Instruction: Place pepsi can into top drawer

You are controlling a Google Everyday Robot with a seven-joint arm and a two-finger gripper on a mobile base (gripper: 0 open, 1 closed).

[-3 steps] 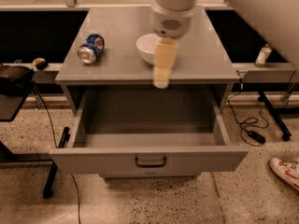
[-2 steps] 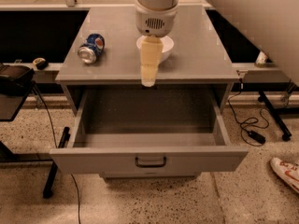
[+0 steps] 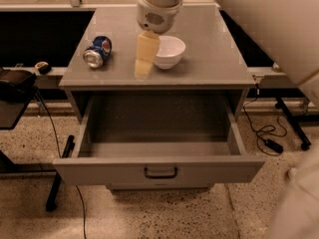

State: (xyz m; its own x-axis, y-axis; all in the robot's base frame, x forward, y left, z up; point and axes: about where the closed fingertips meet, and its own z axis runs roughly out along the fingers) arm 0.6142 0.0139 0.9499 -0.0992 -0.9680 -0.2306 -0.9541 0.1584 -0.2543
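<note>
The pepsi can (image 3: 98, 51) lies on its side on the left part of the grey cabinet top (image 3: 209, 54), its silver end toward the front. The top drawer (image 3: 159, 171) is pulled wide open below, with nothing inside, and has a dark curved handle (image 3: 160, 173) at the centre of its front panel. My gripper (image 3: 142, 63) hangs from the white arm over the cabinet top, to the right of the can and just left of the white bowl. It holds nothing.
A white bowl (image 3: 169, 51) stands on the cabinet top beside the gripper. A black object (image 3: 17, 83) sits at the left. Cables (image 3: 264, 133) and a stand leg lie on the speckled floor to the right.
My gripper has moved left across the cabinet top, from in front of the bowl toward the can. The can, bowl and drawer have not moved.
</note>
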